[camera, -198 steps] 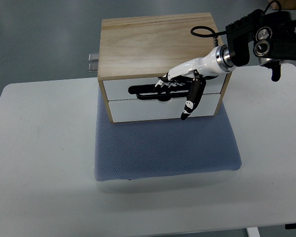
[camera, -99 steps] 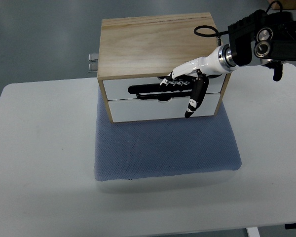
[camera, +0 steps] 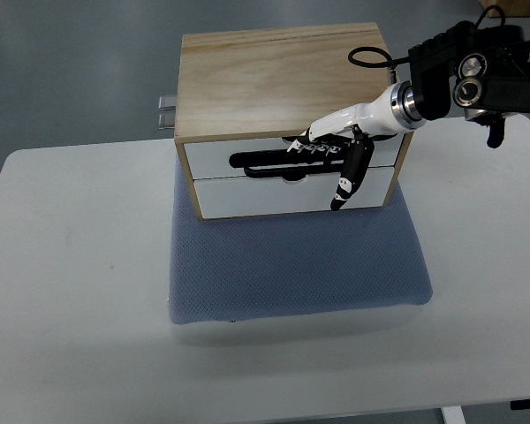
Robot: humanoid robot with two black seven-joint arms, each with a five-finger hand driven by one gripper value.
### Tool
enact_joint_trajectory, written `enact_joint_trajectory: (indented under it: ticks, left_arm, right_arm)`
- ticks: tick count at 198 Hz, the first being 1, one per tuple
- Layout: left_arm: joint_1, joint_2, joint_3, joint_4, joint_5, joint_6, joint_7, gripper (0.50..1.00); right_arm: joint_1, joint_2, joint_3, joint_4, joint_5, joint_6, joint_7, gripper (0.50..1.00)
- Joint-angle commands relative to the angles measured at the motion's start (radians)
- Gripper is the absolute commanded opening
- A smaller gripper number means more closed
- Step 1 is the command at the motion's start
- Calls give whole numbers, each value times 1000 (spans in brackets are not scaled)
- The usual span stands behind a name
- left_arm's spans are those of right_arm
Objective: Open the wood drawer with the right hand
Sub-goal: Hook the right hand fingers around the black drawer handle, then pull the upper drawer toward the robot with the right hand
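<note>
Place: a robot test lab.
Signs: plain white bench, bare grey floor, blue foam pad laid under the test piece.

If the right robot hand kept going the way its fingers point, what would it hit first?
Probably the black handle on the upper drawer's white front: the right robot hand has its fingers pointing left along it. Whether they already touch it is unclear from above.
</note>
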Motion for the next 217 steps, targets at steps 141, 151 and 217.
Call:
enact_joint_trajectory:
  ticks: [141, 151, 217]
  left_arm:
    - [0, 0, 0, 0, 0, 0, 1, 1000]
    - [0, 0, 1, 0, 0, 0, -1, 1000]
    - [0, 0, 1, 0, 0, 0, -1, 1000]
  right_arm:
    - [14, 9, 0, 29, 3, 115, 2, 944]
    - [16, 6, 0, 39, 3, 135, 2, 944]
    - [62, -3, 2, 54, 6, 222, 5, 944]
